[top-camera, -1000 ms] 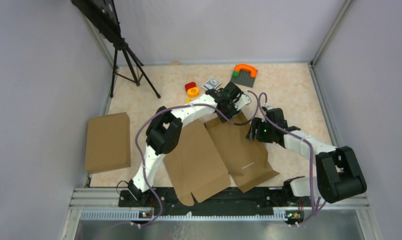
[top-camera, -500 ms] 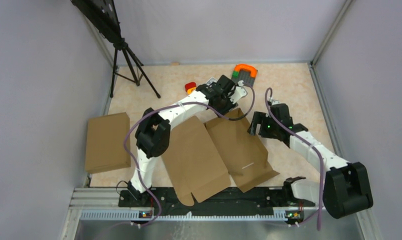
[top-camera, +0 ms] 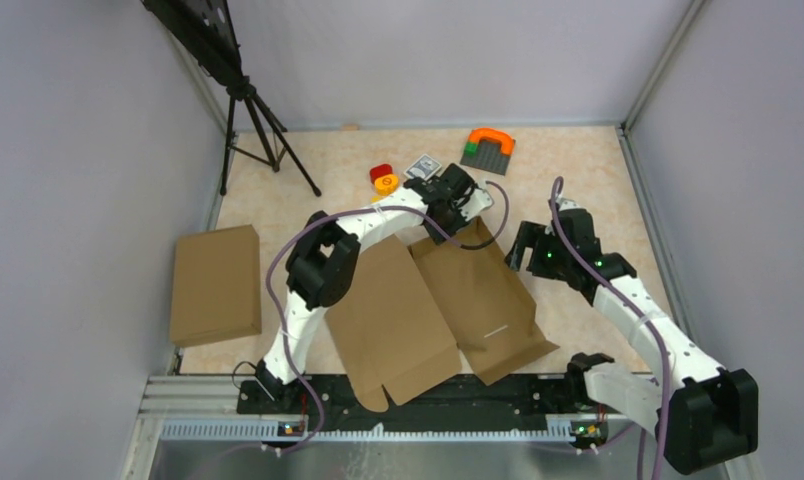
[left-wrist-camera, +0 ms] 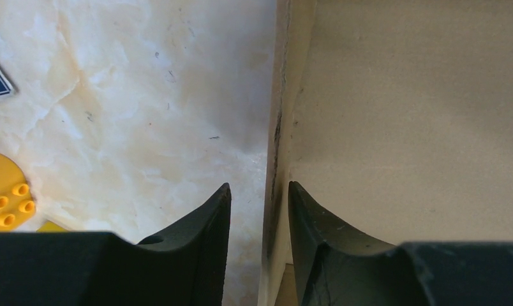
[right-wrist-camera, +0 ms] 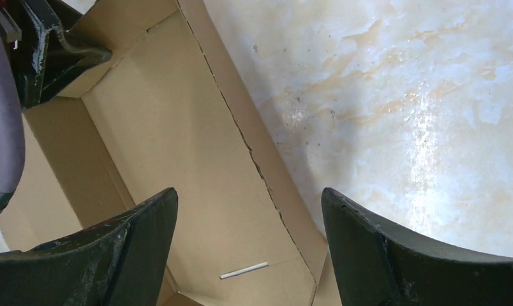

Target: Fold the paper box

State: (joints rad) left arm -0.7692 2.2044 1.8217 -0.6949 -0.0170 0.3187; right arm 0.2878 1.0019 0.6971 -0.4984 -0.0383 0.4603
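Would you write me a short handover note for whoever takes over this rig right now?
Box: on the table, part formed, near panel flat.
Left gripper: open, straddling the lifted far flap, not clamped.
Right gripper: wide open, empty, above the box's right edge.
Done: far flap lifted.
Left: probably stand and lock the walls, then close the panel.

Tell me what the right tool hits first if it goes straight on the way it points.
Most likely the paper box: the open right tool straddles its side flap, which lies first in line. Its outer side would meet the table instead. Depth is unclear.
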